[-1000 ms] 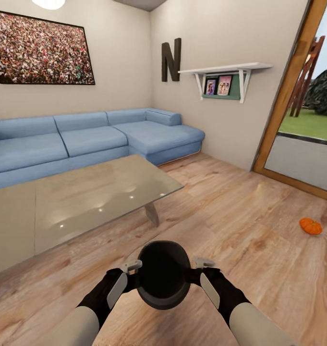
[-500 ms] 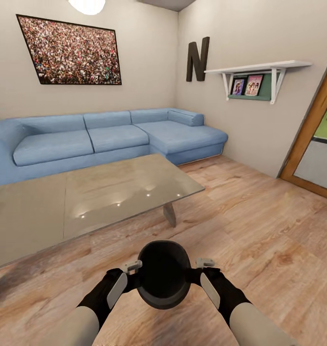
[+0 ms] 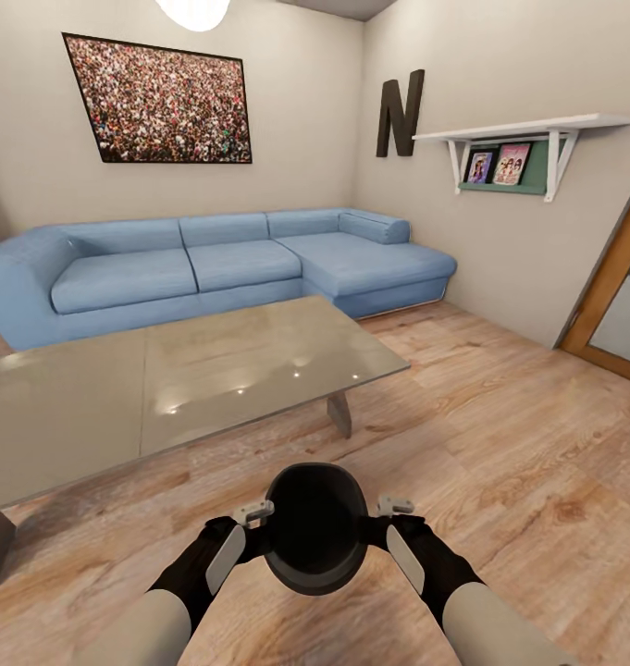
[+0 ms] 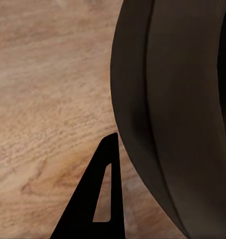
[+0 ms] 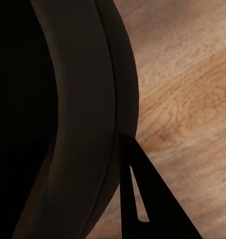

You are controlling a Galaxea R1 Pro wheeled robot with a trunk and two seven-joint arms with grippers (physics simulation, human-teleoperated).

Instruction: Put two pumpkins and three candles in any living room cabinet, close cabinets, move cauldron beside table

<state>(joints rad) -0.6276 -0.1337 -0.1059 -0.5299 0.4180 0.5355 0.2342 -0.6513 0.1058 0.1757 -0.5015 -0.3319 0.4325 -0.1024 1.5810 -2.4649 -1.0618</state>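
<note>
1. Head view: the cauldron (image 3: 315,529) is carried between both arms, mouth tipped toward the camera, raised off the wood floor (image 3: 500,444) in front of the trunk. The left gripper (image 3: 256,511) presses on its left side and the right gripper (image 3: 391,508) on its right. Two-sided pinch makes sense, since the pot is too wide for one gripper. The glass coffee table (image 3: 166,379) sits ahead and to the left, near but not touching the cauldron; the blue sofa (image 3: 213,268) is behind it. My read: the cauldron is on its way to a spot beside the table, not yet set down. No pumpkins, candles or cabinet here.

2. Left wrist view: the cauldron's dark curved wall (image 4: 168,109) is right beside one black finger (image 4: 100,199), with floor planks beyond. The finger looks to be against the rim or wall. Only one finger is visible, so I can't tell if the left hand is clamped or just pushing.

3. Right wrist view: mirrored setup. The cauldron wall (image 5: 78,114) runs along one finger (image 5: 143,199), floor beyond. Finger looks to be touching the pot; can't tell whether this gripper is closed round the rim or spread.
</note>
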